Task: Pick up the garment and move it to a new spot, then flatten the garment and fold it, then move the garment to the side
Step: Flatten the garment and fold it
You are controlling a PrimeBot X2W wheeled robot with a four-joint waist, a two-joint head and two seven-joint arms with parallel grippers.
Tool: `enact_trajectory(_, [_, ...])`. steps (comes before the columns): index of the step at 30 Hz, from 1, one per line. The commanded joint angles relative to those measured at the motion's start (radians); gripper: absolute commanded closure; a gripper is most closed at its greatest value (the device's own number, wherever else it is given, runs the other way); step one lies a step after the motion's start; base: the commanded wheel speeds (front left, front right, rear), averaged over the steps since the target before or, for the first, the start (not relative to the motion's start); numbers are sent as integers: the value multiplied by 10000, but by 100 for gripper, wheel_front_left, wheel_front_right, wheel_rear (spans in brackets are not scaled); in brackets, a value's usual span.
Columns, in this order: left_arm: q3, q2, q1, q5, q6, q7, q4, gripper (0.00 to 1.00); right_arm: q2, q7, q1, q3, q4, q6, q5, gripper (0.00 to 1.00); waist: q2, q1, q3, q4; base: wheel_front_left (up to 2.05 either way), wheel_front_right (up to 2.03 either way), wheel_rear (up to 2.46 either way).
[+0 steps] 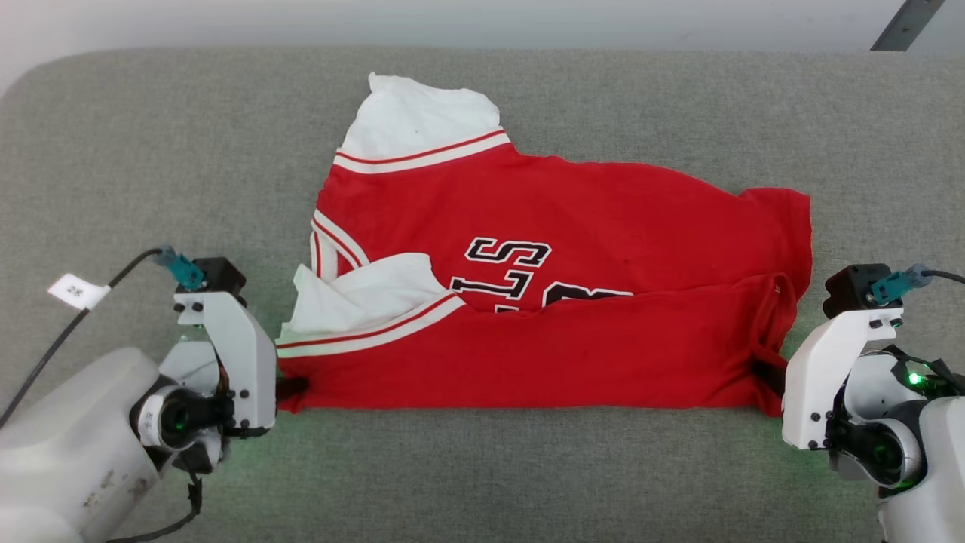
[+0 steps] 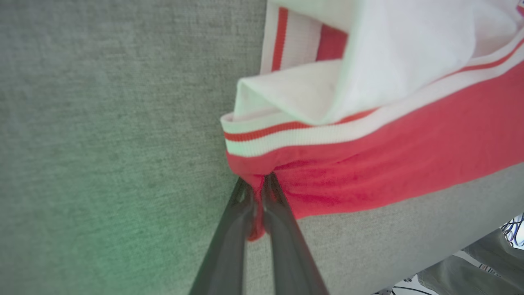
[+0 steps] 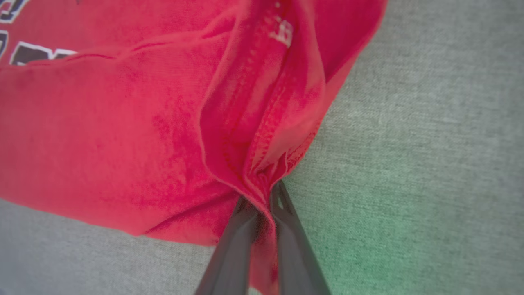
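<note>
The garment (image 1: 558, 226), a red jersey T-shirt with white sleeves and striped trim, lies sideways on the grey table, its near long edge folded over the black-white lettering. My left gripper (image 1: 292, 387) is at the shirt's near-left corner, and in the left wrist view the left gripper (image 2: 258, 184) is shut on a pinch of red cloth of the garment (image 2: 368, 164). My right gripper (image 1: 767, 378) is at the near-right corner. Seen from the right wrist, the right gripper (image 3: 262, 196) is shut on a bunched red hem of the garment (image 3: 123, 123).
The grey felt table (image 1: 151, 151) runs wide on all but the far side of the shirt. Its rounded far edge meets a pale wall. A cable with a white tag (image 1: 78, 291) hangs off my left wrist. Beyond the table edge a piece of grey-green fabric (image 2: 470, 262) shows.
</note>
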Motion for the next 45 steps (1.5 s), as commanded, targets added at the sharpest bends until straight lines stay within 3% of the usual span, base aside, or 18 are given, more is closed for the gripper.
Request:
enact_trajectory(1, [-79, -150, 112, 31, 72, -19, -92, 100, -21, 293, 142, -46, -18, -19, 42, 100, 0, 0, -18, -4, 0, 0, 0])
enact_trajectory(10, [65, 812, 228, -50, 616, 208, -1414, 100, -726, 1155, 111, -315, -1249, -19, 148, 100, 0, 0, -154, -44, 0, 0, 0])
enact_trajectory(15, [23, 1647, 608, -76, 1353, 347, -2956, 100, -1179, 1746, 563, -387, -2006, -19, 384, 100, 0, 0, -280, -62, 0, 0, 0])
enact_trajectory(22, [-188, 2552, 1567, -284, 2420, 278, -5098, 100, -1117, 2541, 1572, -910, -2709, -19, 404, 100, 0, 0, -402, -106, 0, 0, 0])
enact_trajectory(26, [-397, 2608, 2087, -408, 2674, 218, -5556, 100, -929, 2490, 1977, -1070, -2698, -19, 363, 100, 0, 0, -433, -135, 0, 0, 0])
enact_trajectory(31, [-531, 2393, 2266, -404, 2551, 174, -5436, 100, -760, 2292, 2078, -1031, -2519, -19, 380, 100, 0, 0, -480, -163, 0, 0, 0])
enact_trajectory(32, [-560, 2363, 2216, -285, 2490, 152, -5367, 100, -756, 2231, 2064, -973, -2505, -19, 409, 96, 0, 0, -492, -178, 0, 0, 0])
enact_trajectory(33, [-539, 2335, 2127, -195, 2445, 86, -5282, 69, -768, 2131, 2030, -907, -2515, -19, 431, 89, 0, 0, -501, -193, 0, 0, 0])
enact_trajectory(34, [-523, 2320, 2049, -129, 2407, 64, -5219, 48, -775, 2054, 1990, -853, -2502, -19, 476, 36, 0, 0, -509, -215, 0, 0, 0])
enact_trajectory(35, [-523, 2309, 1968, -75, 2334, 77, -5194, 16, -796, 2019, 1944, -812, -2487, -19, 521, 0, 0, 0, -515, -242, 0, 0, 0])
enact_trajectory(36, [-494, 2317, 1882, -65, 2309, 116, -5173, 0, -834, 2020, 1900, -769, -2504, -19, 572, 0, 0, 0, -515, -269, 0, 0, 0])
enact_trajectory(45, [-44, 2865, 176, 620, 2235, 966, -5575, 0, -810, 1507, 1622, -918, -3170, -18, 868, 0, 0, 0, -283, -676, 0, 0, 0])
